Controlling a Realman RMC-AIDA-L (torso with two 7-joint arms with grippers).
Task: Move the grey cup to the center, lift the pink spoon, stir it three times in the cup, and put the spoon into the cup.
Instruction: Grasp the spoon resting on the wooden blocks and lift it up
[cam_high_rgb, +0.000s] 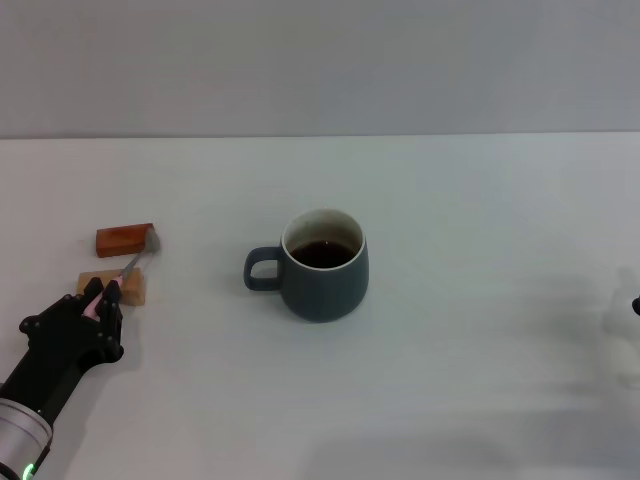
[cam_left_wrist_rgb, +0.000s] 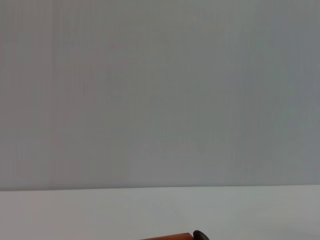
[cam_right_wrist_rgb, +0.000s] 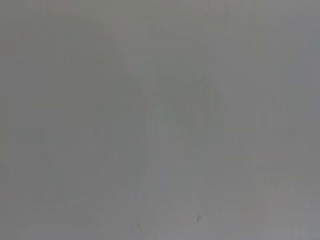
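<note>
At lower left of the head view, the black left gripper (cam_high_rgb: 103, 293) sits low over the white bench (cam_high_rgb: 450, 380), its fingers closed around the pale pink handle end of the small slim pink spoon (cam_high_rgb: 135, 263). Spoon runs diagonally away from the gripper: pink handle lies over the tan wooden block (cam_high_rgb: 128, 287), grey metal neck and bowl reach up to the near right corner of the reddish-brown block (cam_high_rgb: 124, 239). Whether the spoon is lifted clear of the blocks or touching them cannot be told. Tan block is just in front of the reddish-brown one, both on the bench's left side, next to the gripper tips. Left arm comes in from the bottom left corner, silver cuff visible at the edge.

Squat rounded dark slate-grey cup (cam_high_rgb: 324, 265) stands upright near the middle of the bench, well apart from the spoon and blocks, loop handle pointing toward the robot's left, cream rim and inside, dark liquid in it.

Right gripper (cam_high_rgb: 635, 305): only a dark sliver at the far right edge of the head view, fingers cannot be made out. Left wrist view shows bench, wall, a strip of the reddish-brown block (cam_left_wrist_rgb: 167, 237) and a dark tip at the frame edge. Right wrist view shows only blank grey surface.
</note>
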